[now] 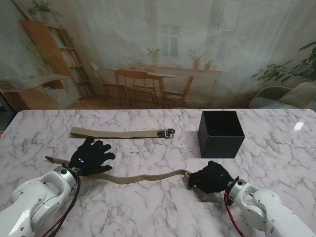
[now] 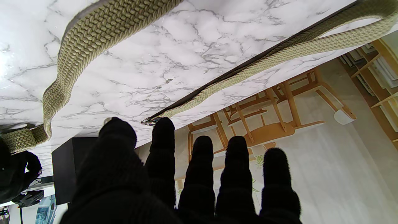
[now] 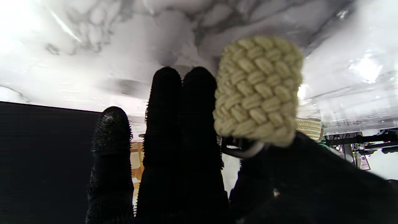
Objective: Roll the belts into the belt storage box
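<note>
My right hand (image 1: 210,177) wears a rough black glove; the belt (image 1: 143,177) is coarse woven cloth, the table (image 1: 148,207) glossy marble, the box (image 1: 220,134) matt black.

My left arm (image 1: 34,200) rises from the near left corner of the table, white-shelled, with cables running along its forearm. My left hand (image 1: 90,156) hovers palm down near the table's left edge, its black-gloved fingers (image 2: 238,168) straight and spread apart, gripping nothing. My right arm (image 1: 269,207) comes in from the near right corner. My right hand (image 1: 211,177) sits low towards the near edge, knuckles up, fingers (image 3: 183,124) curled together and pinching the woven end of a belt (image 3: 258,90) against the thumb.
</note>
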`<move>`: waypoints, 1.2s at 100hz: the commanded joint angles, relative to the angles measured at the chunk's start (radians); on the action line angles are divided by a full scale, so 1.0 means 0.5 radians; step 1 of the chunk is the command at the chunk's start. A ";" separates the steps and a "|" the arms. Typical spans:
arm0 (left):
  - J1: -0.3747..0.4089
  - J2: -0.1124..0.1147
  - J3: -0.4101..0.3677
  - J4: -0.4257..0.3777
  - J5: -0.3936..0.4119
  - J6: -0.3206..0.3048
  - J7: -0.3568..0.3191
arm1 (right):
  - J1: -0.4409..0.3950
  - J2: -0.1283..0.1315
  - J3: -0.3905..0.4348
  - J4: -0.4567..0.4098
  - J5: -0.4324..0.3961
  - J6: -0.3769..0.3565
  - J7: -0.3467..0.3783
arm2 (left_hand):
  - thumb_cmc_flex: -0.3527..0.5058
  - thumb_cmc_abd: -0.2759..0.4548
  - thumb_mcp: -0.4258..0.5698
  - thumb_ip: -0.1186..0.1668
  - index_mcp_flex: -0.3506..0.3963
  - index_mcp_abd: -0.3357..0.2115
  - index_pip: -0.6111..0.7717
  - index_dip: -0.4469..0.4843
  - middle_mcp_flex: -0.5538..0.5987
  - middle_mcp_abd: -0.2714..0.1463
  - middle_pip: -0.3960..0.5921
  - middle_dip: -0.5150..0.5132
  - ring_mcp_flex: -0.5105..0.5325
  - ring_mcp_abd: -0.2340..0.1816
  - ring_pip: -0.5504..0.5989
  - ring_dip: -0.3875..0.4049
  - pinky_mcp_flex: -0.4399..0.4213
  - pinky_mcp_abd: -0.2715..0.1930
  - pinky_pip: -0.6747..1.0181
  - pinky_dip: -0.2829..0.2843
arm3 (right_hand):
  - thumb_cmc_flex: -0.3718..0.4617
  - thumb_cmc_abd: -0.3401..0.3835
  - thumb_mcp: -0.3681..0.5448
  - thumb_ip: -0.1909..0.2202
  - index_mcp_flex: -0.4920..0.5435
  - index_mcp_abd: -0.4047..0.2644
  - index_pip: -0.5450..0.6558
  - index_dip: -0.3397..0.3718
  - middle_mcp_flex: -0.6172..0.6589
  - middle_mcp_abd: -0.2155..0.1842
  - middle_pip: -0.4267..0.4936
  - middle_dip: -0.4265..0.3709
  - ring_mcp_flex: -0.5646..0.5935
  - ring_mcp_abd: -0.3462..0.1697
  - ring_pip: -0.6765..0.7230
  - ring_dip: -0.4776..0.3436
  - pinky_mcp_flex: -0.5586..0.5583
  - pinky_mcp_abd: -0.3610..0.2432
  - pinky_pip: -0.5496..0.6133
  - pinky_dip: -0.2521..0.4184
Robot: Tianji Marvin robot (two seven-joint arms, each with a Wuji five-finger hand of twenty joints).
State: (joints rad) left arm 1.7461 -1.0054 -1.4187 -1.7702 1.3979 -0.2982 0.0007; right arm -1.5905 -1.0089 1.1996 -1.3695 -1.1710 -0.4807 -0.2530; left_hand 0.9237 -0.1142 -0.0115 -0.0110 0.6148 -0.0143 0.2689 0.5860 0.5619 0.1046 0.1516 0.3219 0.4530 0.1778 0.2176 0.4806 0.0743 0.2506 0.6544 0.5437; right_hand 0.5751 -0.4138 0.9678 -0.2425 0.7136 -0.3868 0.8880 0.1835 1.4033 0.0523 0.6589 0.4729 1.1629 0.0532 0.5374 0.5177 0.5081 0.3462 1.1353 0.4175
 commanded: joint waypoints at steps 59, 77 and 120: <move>-0.045 -0.004 0.035 0.038 -0.048 0.013 -0.058 | -0.077 0.063 0.235 -0.489 0.061 -0.235 1.078 | 0.047 0.091 -0.005 -0.013 0.061 0.038 -0.001 0.020 0.041 0.040 -0.026 0.003 0.011 0.035 -0.011 -0.003 -0.043 0.081 -0.056 0.003 | -0.968 0.359 -0.480 0.277 -0.295 1.070 -0.411 0.480 -0.487 -0.282 -0.635 -0.378 -0.535 -0.342 -0.487 -0.365 -0.288 -0.345 -0.086 -0.049; -0.047 -0.005 0.036 0.043 -0.052 0.020 -0.055 | -0.064 0.080 0.239 -0.551 0.159 -0.229 1.304 | 0.053 0.087 -0.006 -0.013 0.060 0.038 0.001 0.022 0.042 0.044 -0.025 0.003 0.012 0.036 -0.011 -0.002 -0.042 0.082 -0.056 0.003 | -0.791 0.330 -0.395 0.342 -0.469 1.180 -0.485 0.495 -0.682 -0.260 -0.732 -0.517 -0.674 -0.360 -0.543 -0.451 -0.372 -0.366 -0.137 -0.067; -0.056 -0.004 0.043 0.055 -0.056 0.018 -0.059 | -0.093 0.079 0.217 -0.538 -0.245 -0.197 0.994 | 0.060 0.087 -0.006 -0.014 0.058 0.036 0.002 0.023 0.041 0.039 -0.025 0.004 0.011 0.035 -0.011 -0.002 -0.043 0.082 -0.057 0.004 | -0.091 -0.523 0.789 0.176 -0.327 0.785 -0.180 0.677 -0.487 -0.311 -0.519 -0.376 -0.479 -0.321 -0.402 -0.408 -0.235 -0.343 -0.054 -0.110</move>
State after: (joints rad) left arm 1.7201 -1.0058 -1.4016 -1.7458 1.3728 -0.2911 -0.0134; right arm -1.6296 -0.9682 1.3181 -1.6524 -1.3394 -0.5982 0.2185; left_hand 0.9338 -0.1032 -0.0107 -0.0110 0.6148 -0.0142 0.2689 0.5860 0.5619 0.1046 0.1515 0.3219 0.4530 0.1780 0.2176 0.4805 0.0687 0.2511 0.6543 0.5437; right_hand 0.4809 -0.6078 1.3207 -0.0908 0.4669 0.0441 0.6577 0.4596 1.1513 -0.0576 0.3912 0.2388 0.8809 -0.0849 0.2995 0.2853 0.3784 0.1690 1.0817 0.3778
